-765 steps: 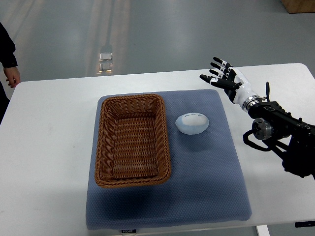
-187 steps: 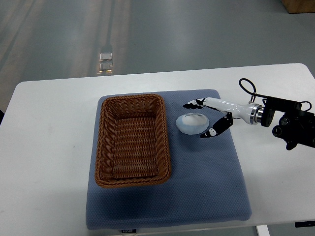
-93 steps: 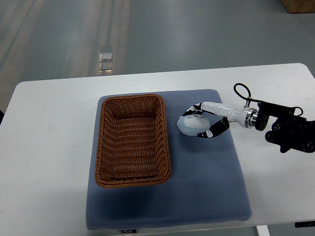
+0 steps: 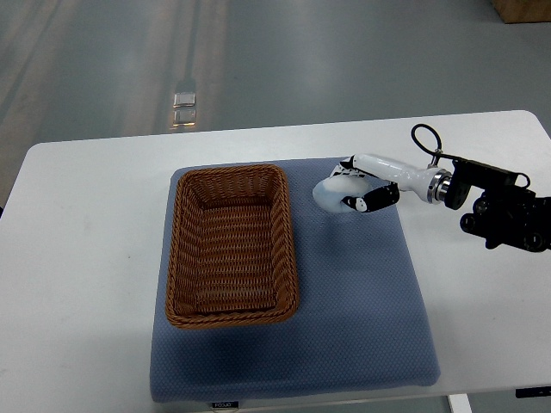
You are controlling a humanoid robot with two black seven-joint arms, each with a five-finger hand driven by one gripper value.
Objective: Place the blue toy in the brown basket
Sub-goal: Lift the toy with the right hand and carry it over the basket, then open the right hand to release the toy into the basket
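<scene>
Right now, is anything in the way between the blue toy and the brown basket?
Nothing visible. The right hand grips the pale blue rounded toy, and only bare blue mat lies between it and the brown woven basket.

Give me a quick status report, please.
Right hand shut on blue toy, beside brown basket. Left arm out of view. Path to basket clear.

No legible text on anything.

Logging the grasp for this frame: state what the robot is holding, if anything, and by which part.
The right hand holds the blue toy, fingers wrapped over its top and thumb under its right-hand side, beside the brown basket. Whether it is lifted off the mat cannot be told.
</scene>
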